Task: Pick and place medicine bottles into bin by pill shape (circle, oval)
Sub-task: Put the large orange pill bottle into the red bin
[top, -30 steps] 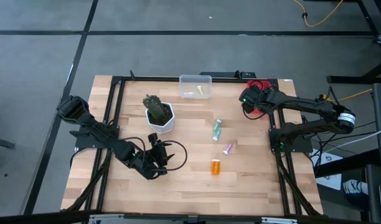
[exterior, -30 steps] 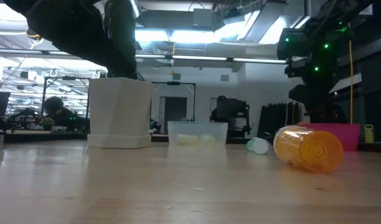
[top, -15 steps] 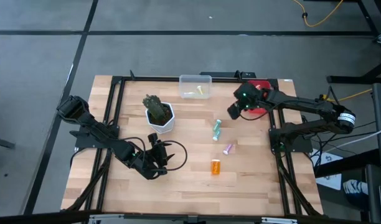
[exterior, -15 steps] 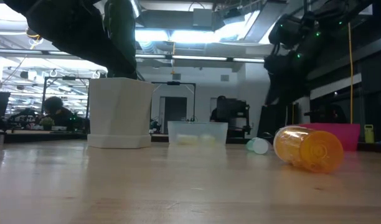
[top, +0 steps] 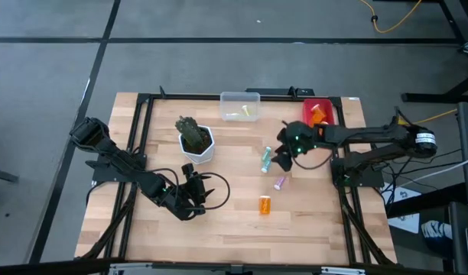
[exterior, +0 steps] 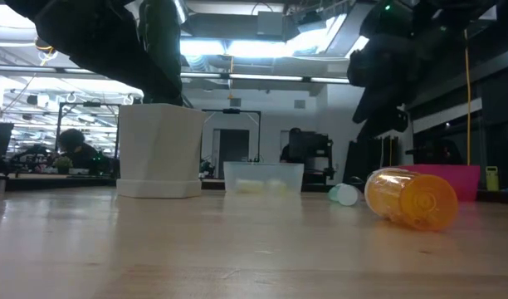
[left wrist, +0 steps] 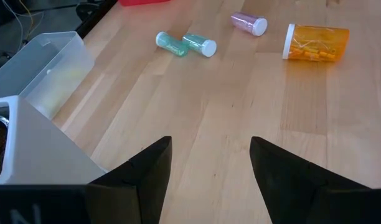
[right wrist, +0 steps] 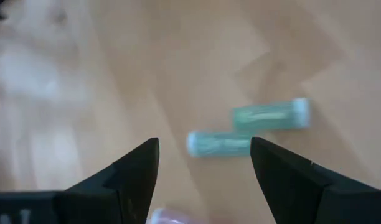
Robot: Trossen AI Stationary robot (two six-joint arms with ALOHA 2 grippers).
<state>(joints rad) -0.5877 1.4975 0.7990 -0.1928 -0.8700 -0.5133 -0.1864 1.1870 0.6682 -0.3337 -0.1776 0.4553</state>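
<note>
Right pincer hangs over the middle of the table with its fingers spread apart and nothing between them; a second ago it was back over the red bin, and it has swung out toward the centre since. Just below and ahead of it lie two green bottles, end to end on their sides, seen between the fingers in the right wrist view. A pink bottle lies close by, and an orange bottle rests on its side a little farther toward the near edge. None of these four has shifted. With the arm gone from above it, the red bin now shows an orange bottle inside. At the far edge sits the clear bin with something pale in it. The white plant pot stands left of centre. Left pincer waits near the pot, fingers apart, unchanged.
</note>
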